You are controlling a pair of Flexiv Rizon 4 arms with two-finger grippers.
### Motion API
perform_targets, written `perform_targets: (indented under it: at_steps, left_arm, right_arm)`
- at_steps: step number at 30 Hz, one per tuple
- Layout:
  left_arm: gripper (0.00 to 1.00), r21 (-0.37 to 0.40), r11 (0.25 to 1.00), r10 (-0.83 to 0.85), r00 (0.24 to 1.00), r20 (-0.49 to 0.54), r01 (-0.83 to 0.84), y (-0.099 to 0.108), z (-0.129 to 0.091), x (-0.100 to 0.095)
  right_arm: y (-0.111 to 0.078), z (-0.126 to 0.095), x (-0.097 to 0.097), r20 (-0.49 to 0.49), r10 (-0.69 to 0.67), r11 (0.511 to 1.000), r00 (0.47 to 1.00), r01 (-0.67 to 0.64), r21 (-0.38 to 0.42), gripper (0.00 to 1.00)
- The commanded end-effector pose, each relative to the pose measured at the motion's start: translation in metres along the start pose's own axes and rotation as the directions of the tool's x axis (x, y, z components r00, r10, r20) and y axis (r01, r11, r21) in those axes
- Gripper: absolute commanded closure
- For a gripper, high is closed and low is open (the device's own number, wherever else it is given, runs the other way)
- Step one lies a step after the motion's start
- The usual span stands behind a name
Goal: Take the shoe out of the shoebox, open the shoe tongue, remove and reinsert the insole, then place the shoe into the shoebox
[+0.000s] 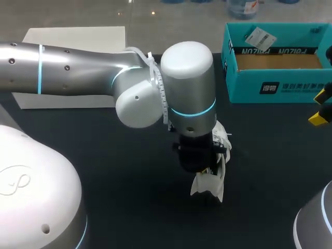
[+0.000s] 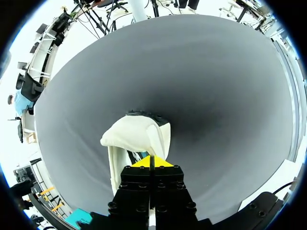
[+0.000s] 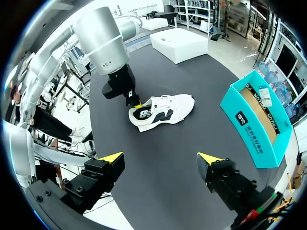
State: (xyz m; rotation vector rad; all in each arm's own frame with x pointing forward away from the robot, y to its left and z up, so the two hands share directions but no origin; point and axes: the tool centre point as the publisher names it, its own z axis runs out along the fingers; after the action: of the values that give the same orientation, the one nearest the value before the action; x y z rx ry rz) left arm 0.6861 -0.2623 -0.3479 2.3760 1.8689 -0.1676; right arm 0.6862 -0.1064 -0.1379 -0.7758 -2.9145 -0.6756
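Your matte black table (image 1: 129, 171) carries the open teal cardboard shoebox (image 1: 270, 88). The white shoe (image 3: 163, 109) sits out on the tabletop, well apart from it. Only the right wrist view shows its dark side panel. The left gripper (image 2: 152, 162) has its fingers pressed together at the soft rounded heel, while the right gripper (image 3: 160, 160) is spread wide.
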Motion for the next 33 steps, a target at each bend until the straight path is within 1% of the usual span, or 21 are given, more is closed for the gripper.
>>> perform_targets:
  at_steps: [1,5,11,17,21,25,33]
  left_arm:
    - [1.0,-0.007,1.0,-0.004,1.0,-0.013,0.004,-0.001,0.006,-0.006]
    - [1.0,-0.018,1.0,-0.004,1.0,-0.026,0.003,0.001,0.007,-0.006]
    - [1.0,-0.044,0.999,0.01,1.0,-0.016,-0.011,0.004,-0.007,-0.01]
    - [1.0,-0.06,0.998,0.017,1.0,-0.02,-0.019,0.007,-0.005,-0.015]
    - [1.0,-0.071,0.997,0.023,1.0,-0.013,-0.024,0.009,0.005,-0.019]
    - [1.0,-0.071,0.997,0.034,0.999,-0.02,-0.035,0.01,0.022,-0.022]
    - [1.0,-0.047,0.999,0.018,0.999,-0.045,-0.021,0.004,0.058,-0.014]
  right_arm:
    - [0.0,0.001,-0.001,-0.001,0.001,1.0,1.0,-0.001,0.003,0.0]
    - [0.0,0.001,-0.001,-0.001,0.001,1.0,1.0,-0.001,0.003,0.0]
    - [0.0,0.001,-0.001,-0.001,0.001,1.0,1.0,-0.001,0.003,0.0]
    - [0.0,0.001,-0.001,-0.001,0.001,1.0,1.0,-0.001,0.003,0.0]
    - [0.0,0.001,-0.001,-0.001,0.001,1.0,1.0,-0.001,0.003,0.0]
    - [0.0,0.001,-0.001,-0.001,0.001,1.0,1.0,-0.001,0.003,0.0]
    - [0.0,0.001,-0.001,-0.001,0.001,1.0,1.0,-0.001,0.003,0.0]
